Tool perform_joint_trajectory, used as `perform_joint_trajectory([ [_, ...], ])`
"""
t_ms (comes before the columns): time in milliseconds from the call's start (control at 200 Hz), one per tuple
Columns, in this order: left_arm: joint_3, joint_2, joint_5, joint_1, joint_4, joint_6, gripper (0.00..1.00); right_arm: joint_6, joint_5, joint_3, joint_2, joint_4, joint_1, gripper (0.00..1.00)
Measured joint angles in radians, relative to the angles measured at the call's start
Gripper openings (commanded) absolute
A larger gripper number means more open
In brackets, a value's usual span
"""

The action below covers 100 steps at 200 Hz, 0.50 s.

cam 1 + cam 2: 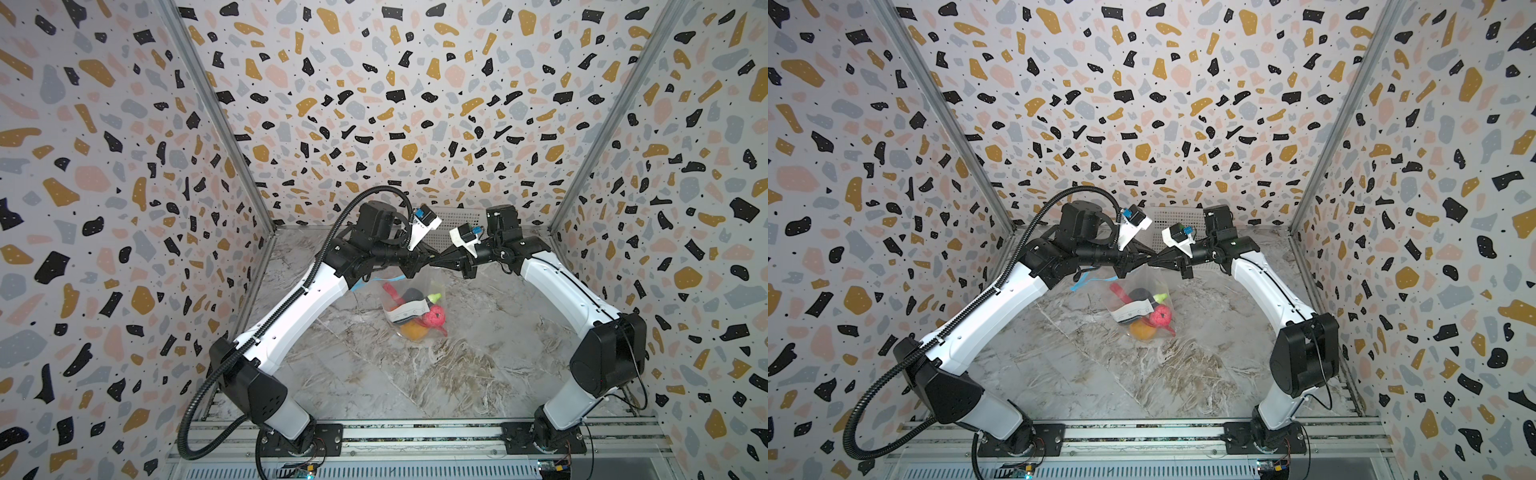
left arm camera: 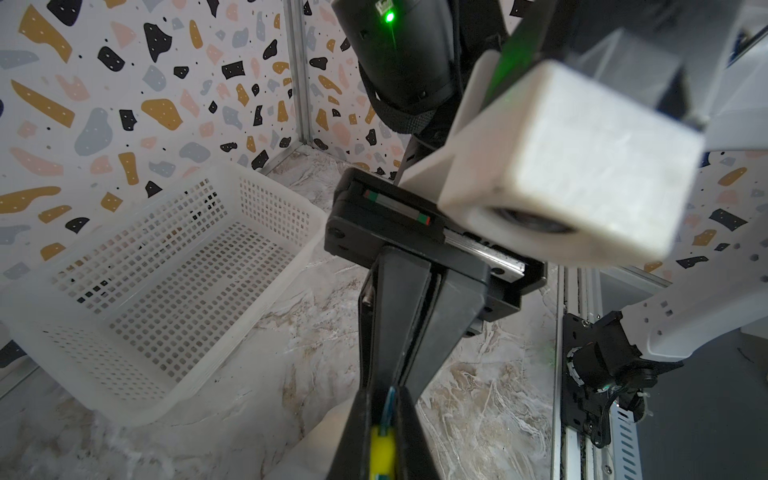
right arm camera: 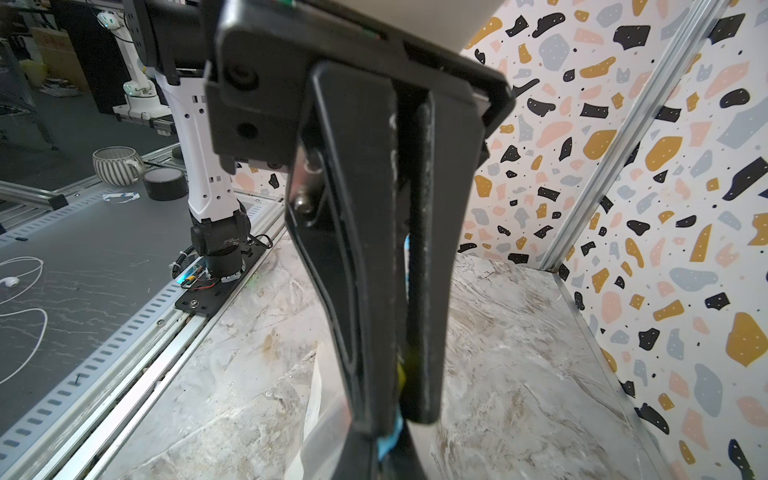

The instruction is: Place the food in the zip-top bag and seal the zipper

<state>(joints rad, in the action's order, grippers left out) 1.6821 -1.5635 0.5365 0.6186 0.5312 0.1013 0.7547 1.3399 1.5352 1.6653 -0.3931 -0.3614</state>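
Closest in, the left end effector pinches the light-blue zipper at its yellow end tab. The right end effector meets it tip to tip, clamped on the same strip. Below them hangs the clear zip-top bag, holding the toy food, over the middle of the surface. A white perforated basket stands at the far side.

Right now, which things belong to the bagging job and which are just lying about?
Job: zip-top bag, food inside it, zipper, left gripper and right gripper shut on it.
Lying about: white basket, striped mug, black tape roll, white earphones.
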Motion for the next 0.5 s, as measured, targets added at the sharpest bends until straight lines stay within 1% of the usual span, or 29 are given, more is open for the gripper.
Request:
perform_joint_trajectory([
  [210,0.000,0.000,-0.019,0.001,0.007,0.000,0.00,-0.032,0.004,-0.030,-0.006,0.051,0.003,0.00],
  [501,-0.024,0.012,-0.042,0.008,-0.001,0.000,0.00,-0.126,0.010,-0.108,-0.042,0.170,0.018,0.00],
])
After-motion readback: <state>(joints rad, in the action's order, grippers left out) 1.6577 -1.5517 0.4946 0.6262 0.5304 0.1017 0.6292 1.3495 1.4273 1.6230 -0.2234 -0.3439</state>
